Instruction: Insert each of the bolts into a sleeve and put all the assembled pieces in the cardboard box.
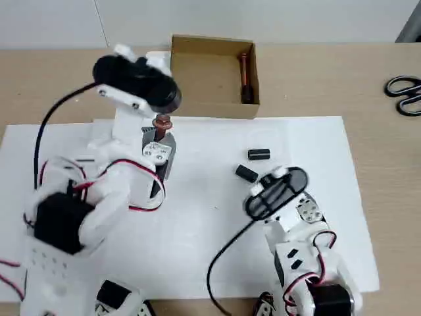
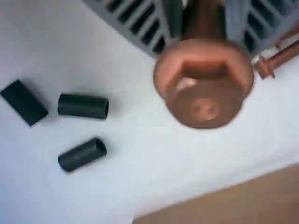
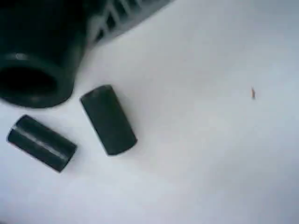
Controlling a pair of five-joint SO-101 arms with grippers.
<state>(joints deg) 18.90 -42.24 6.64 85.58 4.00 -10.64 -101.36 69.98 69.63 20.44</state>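
My left gripper (image 1: 161, 133) is shut on a copper bolt (image 1: 162, 122), just in front of the cardboard box (image 1: 197, 105). In the left wrist view the bolt's (image 2: 204, 84) hex head faces the camera between grey jaws, above the paper. My right gripper (image 3: 70, 28) is shut on a black sleeve (image 3: 35, 70), its open bore facing the camera. Three loose sleeves (image 1: 258, 155) (image 1: 245, 173) lie on the paper beside the right wrist (image 1: 276, 191). One assembled bolt and sleeve (image 1: 245, 79) lies along the box's right wall.
White paper (image 1: 197, 224) covers the middle of the wooden table. More copper bolts (image 2: 275, 58) lie on the paper under my left gripper. Black scissors (image 1: 402, 94) rest at the table's right edge. Both arm bases stand at the near edge.
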